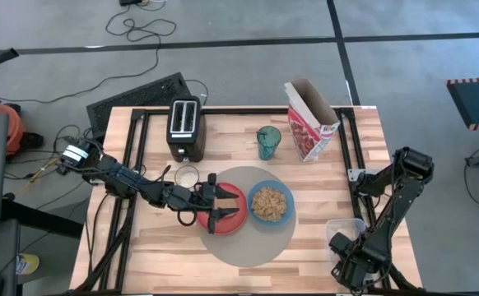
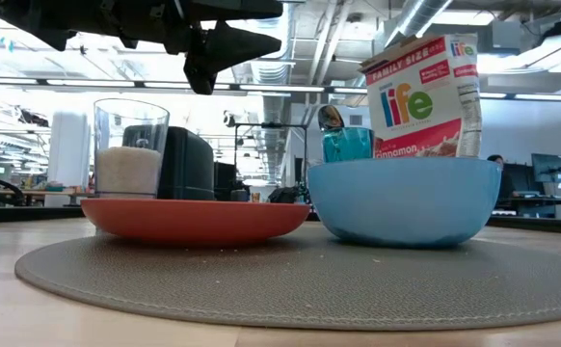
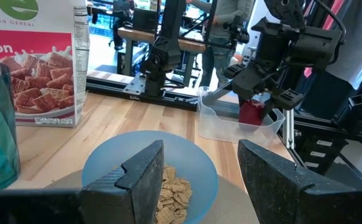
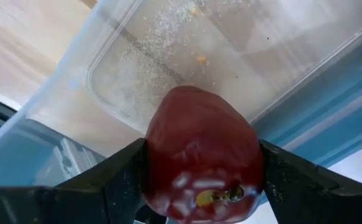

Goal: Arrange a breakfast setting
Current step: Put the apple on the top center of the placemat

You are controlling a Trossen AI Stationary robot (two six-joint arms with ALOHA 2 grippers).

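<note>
Near edge of table: right gripper [image 4: 199,180], its fingers closed on the small red fruit [image 4: 201,152], above a clear plastic container [image 1: 344,232]. Centre: round grey-beige mat [image 1: 248,247] bearing the red-orange plate [image 1: 235,220] and the blue bowl [image 1: 270,204] of cereal; left gripper [image 1: 216,205] over the plate, fingers parted and holding nothing. Beyond: small clear glass [image 1: 187,176], teal tumbler [image 1: 268,142], black toaster [image 1: 185,127], cereal box [image 1: 309,122].

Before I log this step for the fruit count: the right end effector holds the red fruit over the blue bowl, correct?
Not quite. The right end effector does hold the red fruit, but over the clear plastic container, not the blue bowl. The right wrist view shows the container beneath it; the high view shows that arm well away from the bowl.
</note>
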